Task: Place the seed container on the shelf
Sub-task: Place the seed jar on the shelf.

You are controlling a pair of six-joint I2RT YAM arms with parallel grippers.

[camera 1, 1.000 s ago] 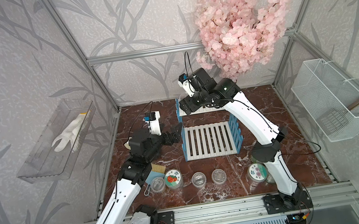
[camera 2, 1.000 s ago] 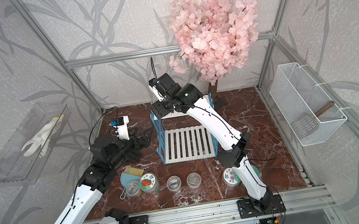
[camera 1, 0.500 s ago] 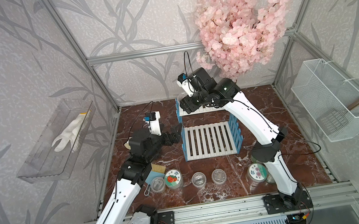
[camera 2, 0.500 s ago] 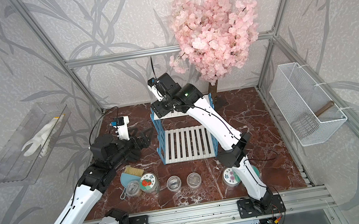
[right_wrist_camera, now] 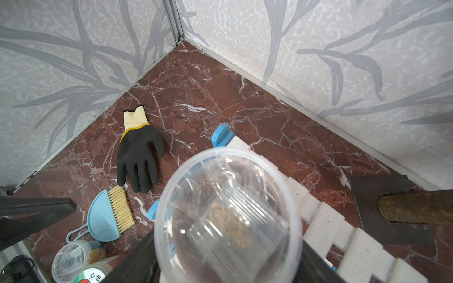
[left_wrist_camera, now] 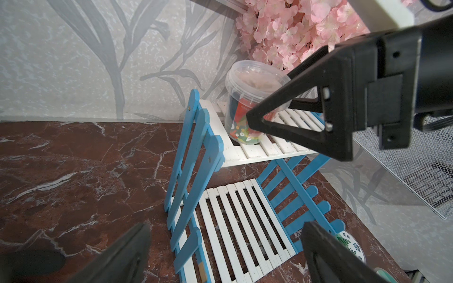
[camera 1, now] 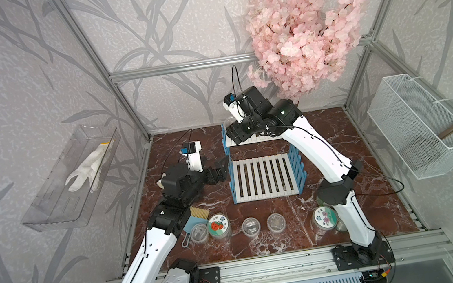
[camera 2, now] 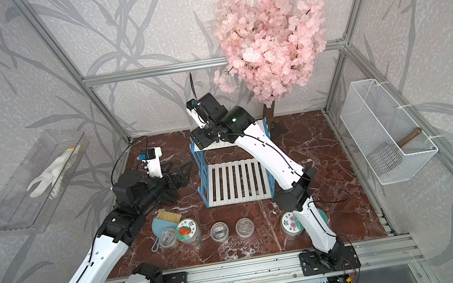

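My right pincer [right_wrist_camera: 228, 245] flanks the seed container [left_wrist_camera: 245, 98] on the shelf [left_wrist_camera: 247, 149] — clamped? I cannot tell; left pincer [left_wrist_camera: 225, 227] gapes.

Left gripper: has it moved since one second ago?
No. The left gripper still hovers open beside the shelf, with the same gap to its blue side frame.

The seed container [left_wrist_camera: 253, 78] is seen to be of clear, glossy plastic. The shelf [left_wrist_camera: 235, 150] is made of matt painted slats, seemingly wood. The counter [camera 1: 326, 124] is finished as polished red-brown marble. The basket [camera 1: 418, 131] is formed of white-coated wire mesh; the glove [right_wrist_camera: 137, 156] is coated in matt black rubber.
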